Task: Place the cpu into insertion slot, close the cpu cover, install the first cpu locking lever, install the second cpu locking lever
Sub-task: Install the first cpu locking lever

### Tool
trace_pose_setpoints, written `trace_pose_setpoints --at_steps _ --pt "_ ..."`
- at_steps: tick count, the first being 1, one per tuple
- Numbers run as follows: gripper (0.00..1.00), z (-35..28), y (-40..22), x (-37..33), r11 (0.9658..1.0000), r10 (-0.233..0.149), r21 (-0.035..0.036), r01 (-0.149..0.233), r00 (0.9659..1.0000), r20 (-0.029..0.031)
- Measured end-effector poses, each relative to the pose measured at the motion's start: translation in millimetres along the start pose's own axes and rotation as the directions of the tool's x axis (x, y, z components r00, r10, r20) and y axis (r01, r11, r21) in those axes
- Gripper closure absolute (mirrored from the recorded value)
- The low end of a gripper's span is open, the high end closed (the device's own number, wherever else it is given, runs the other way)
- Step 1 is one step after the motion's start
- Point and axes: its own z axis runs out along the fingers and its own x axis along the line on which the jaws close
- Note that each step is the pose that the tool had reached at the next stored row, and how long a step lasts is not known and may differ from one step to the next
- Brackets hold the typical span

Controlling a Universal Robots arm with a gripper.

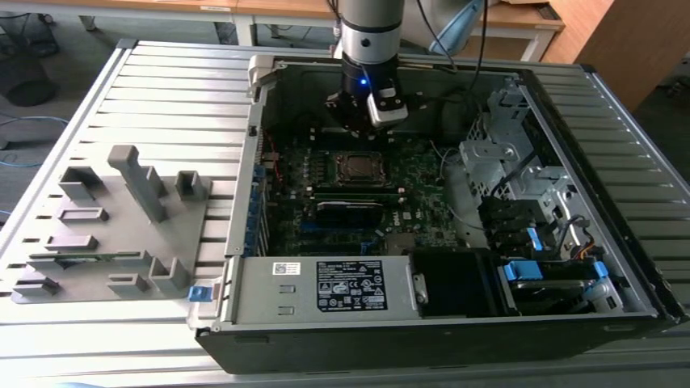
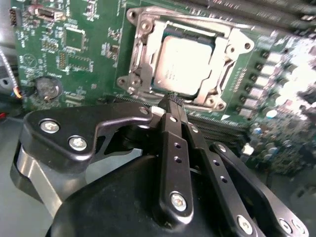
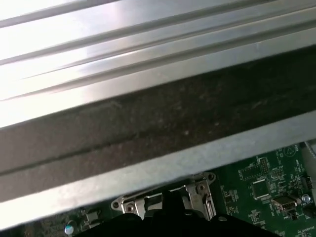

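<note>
cpu [image 2: 183,64]: upper middle of the second wrist view, seated in the insertion slot [image 2: 140,74]; light, stiff, fragile, so edges only.
cpu cover [image 2: 217,81]: thin springy frame, closed around it.
gripper [image 2: 174,100]: jaws pinched together, empty.

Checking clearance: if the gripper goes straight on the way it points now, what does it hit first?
Likely the near edge of the cpu cover. In the second wrist view the shut gripper points at the frame edge, with the cpu seated just beyond; depth is unclear.
</note>
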Motion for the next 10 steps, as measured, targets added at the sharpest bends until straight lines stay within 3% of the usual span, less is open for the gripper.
trace_pose_setpoints --at_steps 2,4,6,10 --pt "0.89 0.2 -0.1 0.0 0.9999 -0.011 0.0092 0.011 0.9999 -0.0073" --pt "0.89 0.2 -1.1 0.2 0.9997 -0.021 0.0101 0.021 0.9997 -0.0086" --pt "0.89 0.3 -2.1 0.1 0.9996 -0.028 0.0076 0.028 0.9996 -0.0081" --pt "0.89 0.1 -4.3 -0.2 0.9995 -0.032 -0.0067 0.032 0.9995 -0.0076"
